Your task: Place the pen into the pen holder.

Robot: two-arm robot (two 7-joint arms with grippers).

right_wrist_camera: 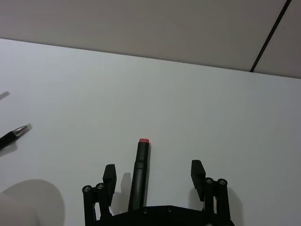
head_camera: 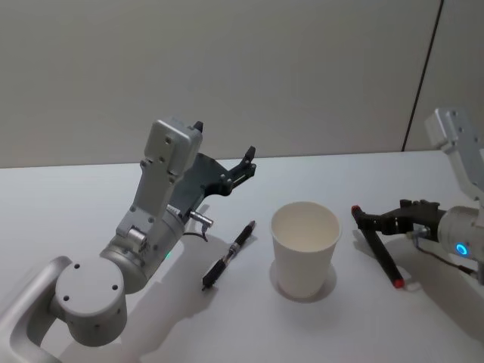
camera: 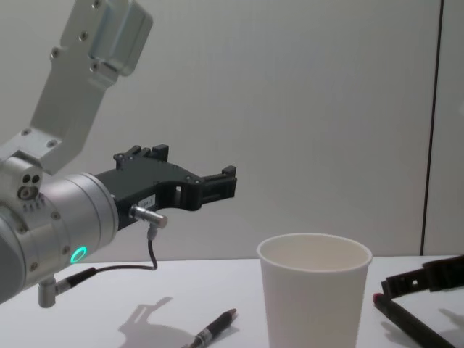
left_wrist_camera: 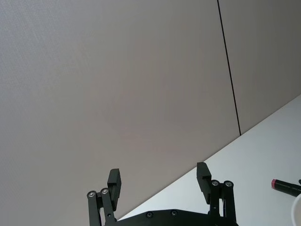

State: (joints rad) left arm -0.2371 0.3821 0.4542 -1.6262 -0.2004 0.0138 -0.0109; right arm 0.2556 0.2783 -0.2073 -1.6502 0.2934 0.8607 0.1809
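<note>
The white paper cup [head_camera: 305, 249] is seen standing upright on the white surface [head_camera: 76, 197], with its open mouth up. Nothing is seen inside it in the head view.

Two pens are seen lying flat on the surface, one on each side of the cup. The black and silver pen [head_camera: 229, 255] is laid just to the left of the cup, at a slant, and is not touched by anything. The red-tipped pen [head_camera: 382, 255] is laid to the right of the cup, a little way off from it, with its red end pointed toward the robot.

The right claw [right_wrist_camera: 153, 172] is held low on the right of the cup, right over the far end of the red-tipped pen. Its fingers [right_wrist_camera: 109, 175] are spread wide, and the pen is seen lying between them, closer to one finger than the other. The pen is not pinched. It cannot be told if that closer finger is touched by the pen.

The left claw [left_wrist_camera: 158, 181] is held up in the air, to the left of the cup and behind the black and silver pen. It is spread open too, it is pointed up toward the grey wall [left_wrist_camera: 117, 84], and nothing is held in it.
</note>
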